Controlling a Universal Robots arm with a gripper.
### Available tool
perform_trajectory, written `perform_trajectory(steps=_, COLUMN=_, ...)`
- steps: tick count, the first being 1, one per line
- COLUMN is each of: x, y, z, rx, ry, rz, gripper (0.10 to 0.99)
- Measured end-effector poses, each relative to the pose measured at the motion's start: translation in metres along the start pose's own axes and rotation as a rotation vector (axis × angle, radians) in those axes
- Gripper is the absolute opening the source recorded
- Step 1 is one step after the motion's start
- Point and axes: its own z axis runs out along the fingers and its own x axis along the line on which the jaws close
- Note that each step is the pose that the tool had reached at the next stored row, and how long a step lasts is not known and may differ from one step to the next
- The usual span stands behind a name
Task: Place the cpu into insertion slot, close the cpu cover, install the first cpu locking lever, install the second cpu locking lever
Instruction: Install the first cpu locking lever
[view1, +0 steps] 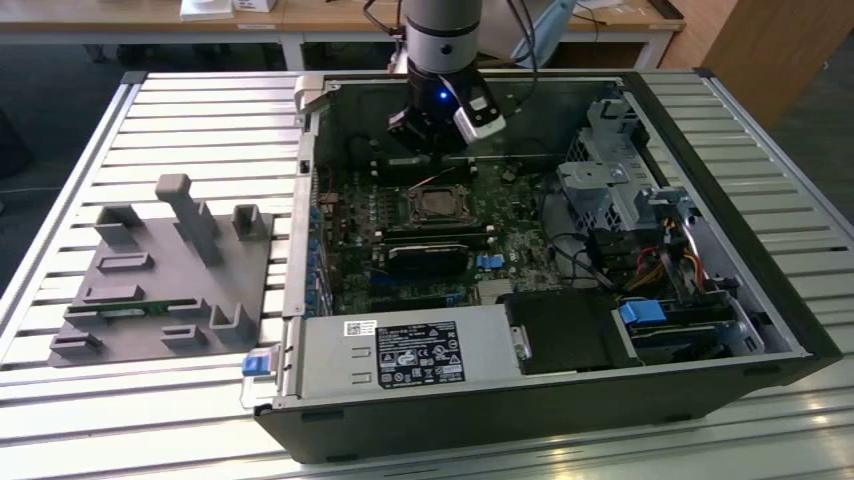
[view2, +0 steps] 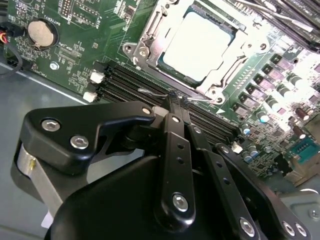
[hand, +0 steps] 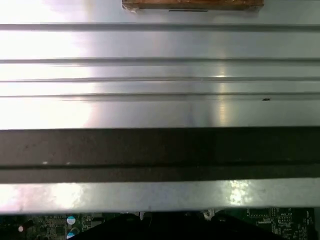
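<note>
Silver-grey cpu (view2: 200, 47), green motherboard (view2: 90, 45)

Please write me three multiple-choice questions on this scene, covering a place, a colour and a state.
1. Where is the cpu?
A. on the grey fixture
B. in the insertion slot
C. in the gripper

2. What colour is the motherboard?
A. green
B. red
C. white

3. How does the cpu cover stand?
A. raised upright
B. lying flat around the cpu
C. lying on the table

Answers:
1. B, the cpu sits in the insertion slot.
2. A, the motherboard is green.
3. B, the cpu cover lies flat and frames the chip's silver top.
</note>
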Motion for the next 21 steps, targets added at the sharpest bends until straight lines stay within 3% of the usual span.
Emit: perform_trajectory(steps=21, x=-0.0153, y=0.0054, z=0.0119, rx=0.001, ry=0.0071, rz=0.001, gripper=0.106)
